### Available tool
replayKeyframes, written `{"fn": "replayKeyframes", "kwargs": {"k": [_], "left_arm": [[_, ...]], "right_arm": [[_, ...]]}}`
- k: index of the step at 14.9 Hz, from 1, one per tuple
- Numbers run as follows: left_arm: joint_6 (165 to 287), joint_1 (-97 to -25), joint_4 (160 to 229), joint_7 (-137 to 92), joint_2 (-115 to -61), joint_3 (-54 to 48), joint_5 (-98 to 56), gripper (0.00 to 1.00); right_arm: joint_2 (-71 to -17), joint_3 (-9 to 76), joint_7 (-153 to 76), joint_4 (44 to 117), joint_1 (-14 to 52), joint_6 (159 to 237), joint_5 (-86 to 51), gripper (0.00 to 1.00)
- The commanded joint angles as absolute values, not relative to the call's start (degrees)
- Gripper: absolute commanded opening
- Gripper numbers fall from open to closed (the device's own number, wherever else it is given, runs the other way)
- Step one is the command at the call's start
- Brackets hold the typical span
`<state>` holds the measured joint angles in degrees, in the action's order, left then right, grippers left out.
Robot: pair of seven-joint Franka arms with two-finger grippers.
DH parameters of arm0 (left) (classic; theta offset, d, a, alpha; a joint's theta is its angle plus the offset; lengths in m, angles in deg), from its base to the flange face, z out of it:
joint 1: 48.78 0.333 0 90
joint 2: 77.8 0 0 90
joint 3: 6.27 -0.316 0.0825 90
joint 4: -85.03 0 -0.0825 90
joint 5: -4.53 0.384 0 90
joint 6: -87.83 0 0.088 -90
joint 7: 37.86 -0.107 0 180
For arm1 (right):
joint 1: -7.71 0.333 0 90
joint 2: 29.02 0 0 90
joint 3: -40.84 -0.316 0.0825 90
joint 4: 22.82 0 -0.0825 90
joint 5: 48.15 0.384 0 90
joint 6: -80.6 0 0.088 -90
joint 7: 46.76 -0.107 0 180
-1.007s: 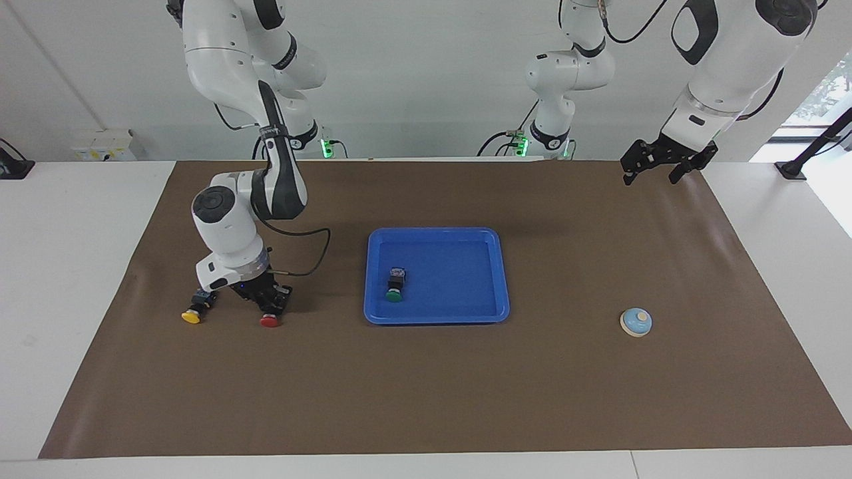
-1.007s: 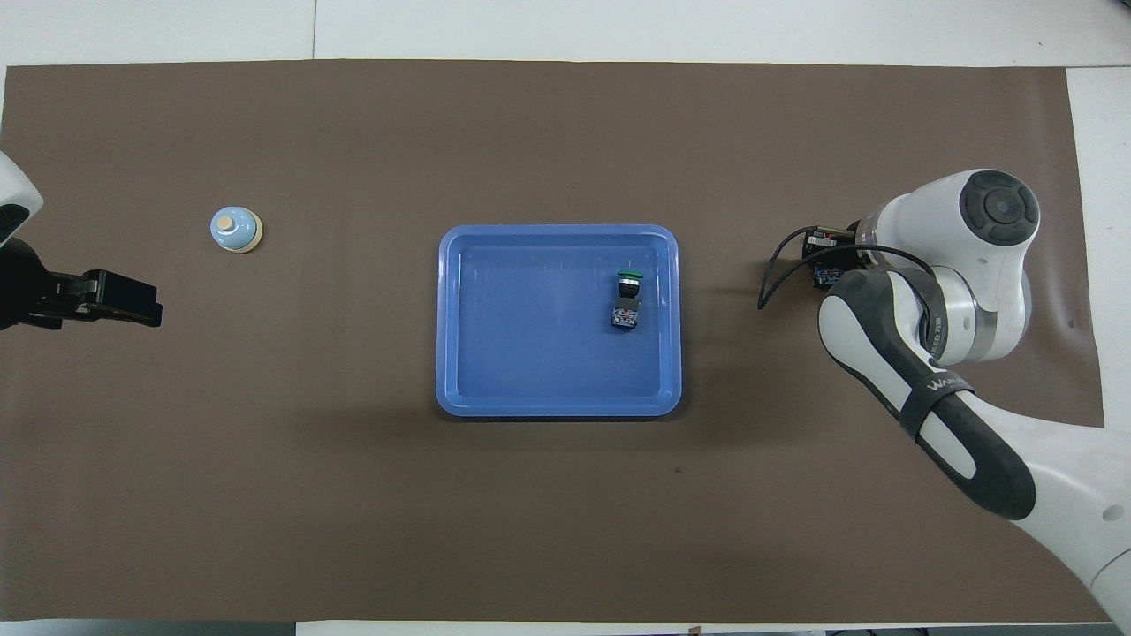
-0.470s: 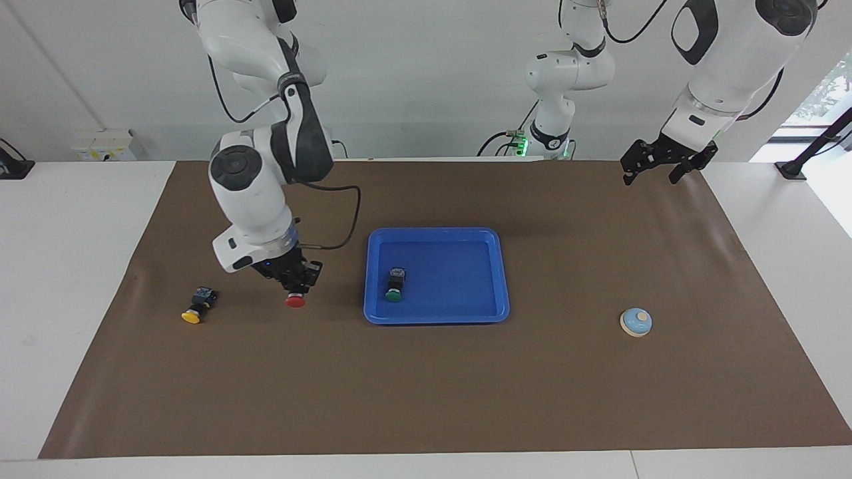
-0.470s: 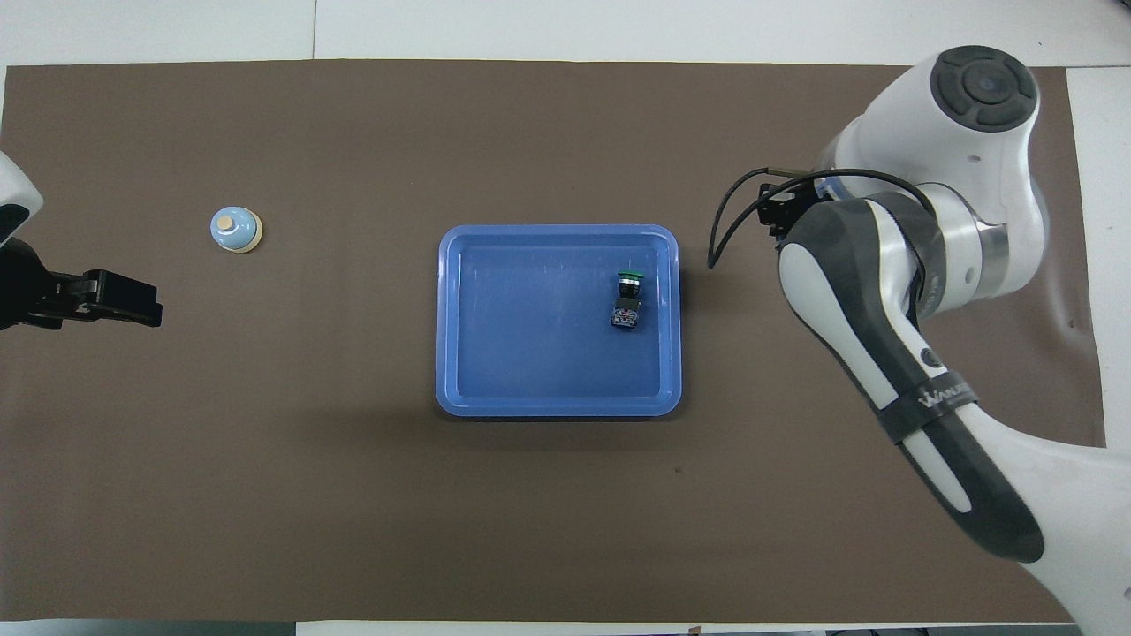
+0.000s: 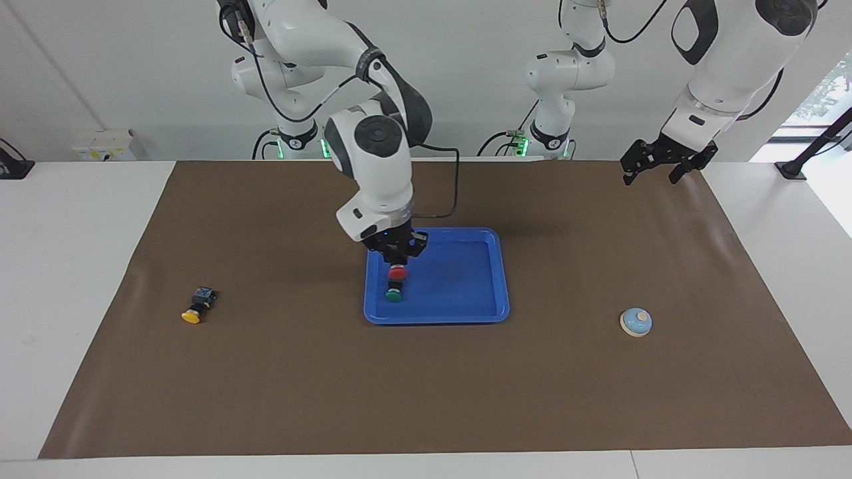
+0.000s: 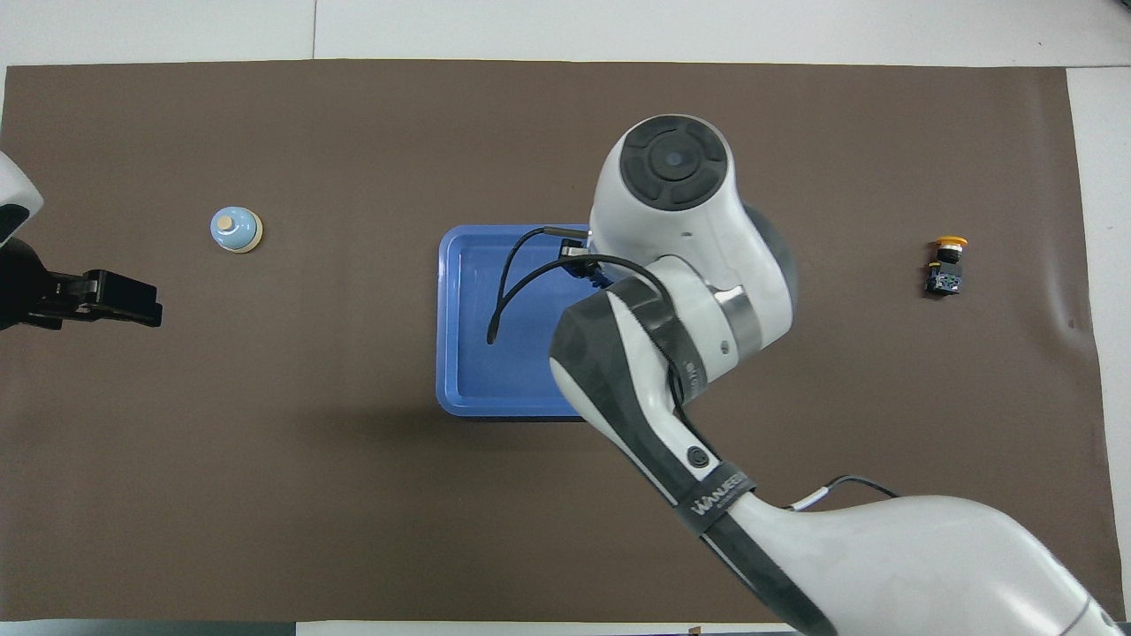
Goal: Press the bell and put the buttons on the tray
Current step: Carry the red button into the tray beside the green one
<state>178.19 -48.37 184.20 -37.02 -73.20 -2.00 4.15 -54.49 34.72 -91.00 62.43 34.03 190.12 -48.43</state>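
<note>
Red button (image 5: 397, 272), hidden overhead, hangs seemingly gripped in right hand (image 5: 397, 255) over tray (image 5: 466, 318).

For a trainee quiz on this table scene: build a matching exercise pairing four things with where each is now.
Things:
1. red button
2. green button
3. yellow button
4. bell

Places:
A. on the brown mat, toward the right arm's end
B. lying in the blue tray
C. on the mat, toward the left arm's end
D. held in the right claw over the tray

Pairs: 1-D, 2-B, 3-A, 4-C
</note>
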Motion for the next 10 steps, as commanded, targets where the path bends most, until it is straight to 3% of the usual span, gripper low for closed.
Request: {"fn": "replayKeyframes", "kwargs": {"k": [1, 7, 10], "left_arm": [[178.71, -48.25, 184.44, -36.54, -72.62, -2.14, 3.12, 1.00], [178.71, -48.25, 184.44, -36.54, -72.62, -2.14, 3.12, 1.00], [178.71, -48.25, 184.44, -36.54, -72.62, -2.14, 3.12, 1.00]], "right_arm": [[-60.04, 35.21, -93.69, 58.56, 37.15, 193.70, -47.97, 0.00], [-57.86, 35.21, -93.17, 73.48, 36.63, 209.34, -48.50, 0.00], [-57.24, 35.13, -93.52, 75.35, 36.72, 210.59, -48.41, 0.00]]}}
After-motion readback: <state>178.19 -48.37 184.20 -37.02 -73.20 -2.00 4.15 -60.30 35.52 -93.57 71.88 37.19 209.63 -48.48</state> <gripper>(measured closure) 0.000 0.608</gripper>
